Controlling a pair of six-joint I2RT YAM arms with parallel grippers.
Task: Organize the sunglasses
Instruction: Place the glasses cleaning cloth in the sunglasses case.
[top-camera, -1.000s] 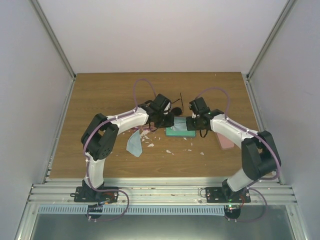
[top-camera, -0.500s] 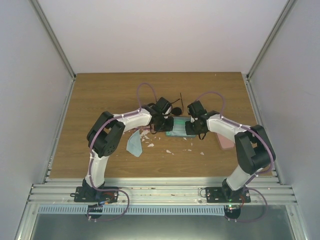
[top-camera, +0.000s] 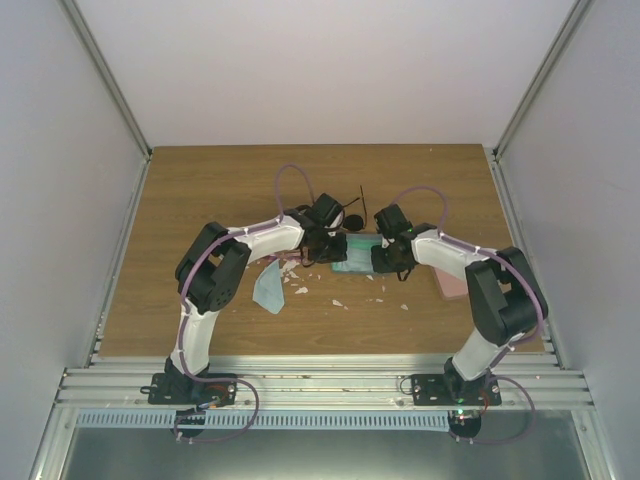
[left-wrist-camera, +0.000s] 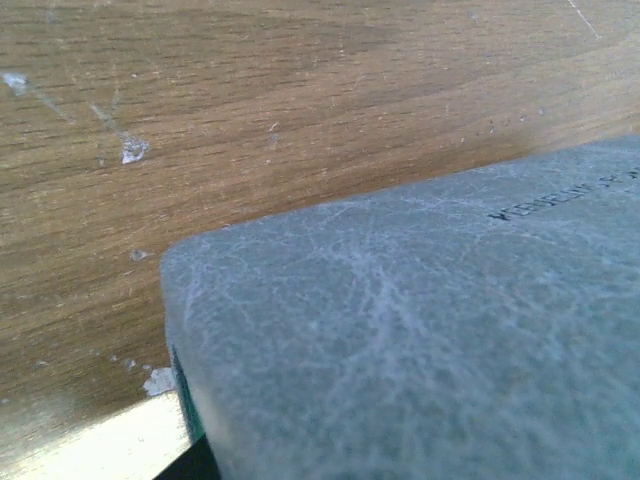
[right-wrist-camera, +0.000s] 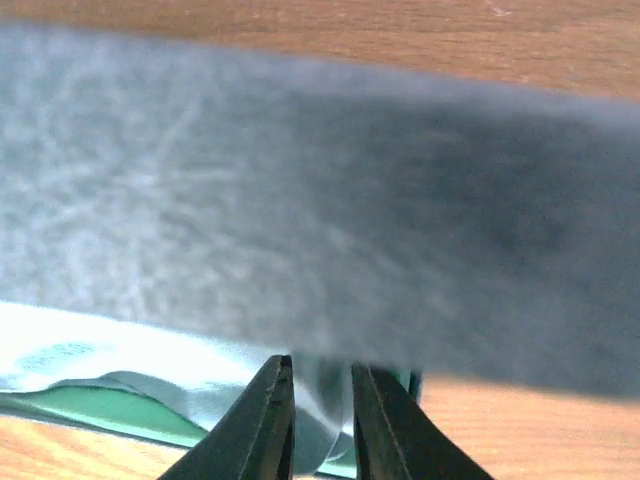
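Both grippers crowd the oblong blue-grey case (top-camera: 356, 254) at mid-table, the left gripper (top-camera: 327, 243) at its left end and the right gripper (top-camera: 385, 256) at its right end, so no passage remains between them. Behind the left gripper lie the black-framed sunglasses (top-camera: 352, 218); to its near left sits the light blue cloth (top-camera: 268, 284) among scattered white flecks (top-camera: 300, 290). Beyond the right gripper's outer side the oblong pink case (top-camera: 449, 284) lies under the right arm.

We counted one thin black-framed pair of sunglasses (top-camera: 352, 219), one oblong blue-grey case (top-camera: 357, 255), one oblong pink case (top-camera: 449, 285), one light blue cloth (top-camera: 268, 287), and two white robot arms (top-camera: 262, 237).
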